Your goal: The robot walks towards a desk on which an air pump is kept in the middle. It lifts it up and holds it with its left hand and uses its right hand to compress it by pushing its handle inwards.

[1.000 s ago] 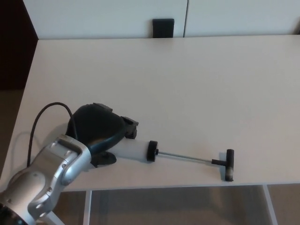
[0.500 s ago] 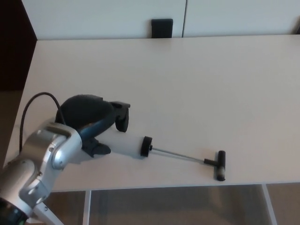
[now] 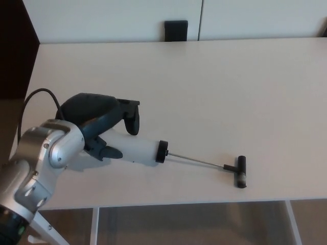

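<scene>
While the left hand reaches in from the near-left side of the desk, its black fingers are curled over the white barrel of the air pump, and the thumb sits against the barrel's near side. The hand is clamped on the pump's barrel at its left end. Whether the barrel is raised off the surface or resting on it cannot be told from the head view.

Observed condition of the pump: the barrel runs out to the right of the hand and ends in a black cap. From the cap, 1 thin metal rod extends further right and slightly toward the near edge. The rod is fully drawn out. It finishes at a black T-handle, which lies well apart from the hand, close to the desk's near edge.

The silver forearm behind the hand enters from the lower-left corner, and 1 black cable loops from it up past the desk's left edge.

At the far edge of the desk, well beyond the hand, 1 small black rectangular object stands against the white panels behind. Below the near edge, part of the desk's white frame shows.

The right hand does not appear in the view.
</scene>
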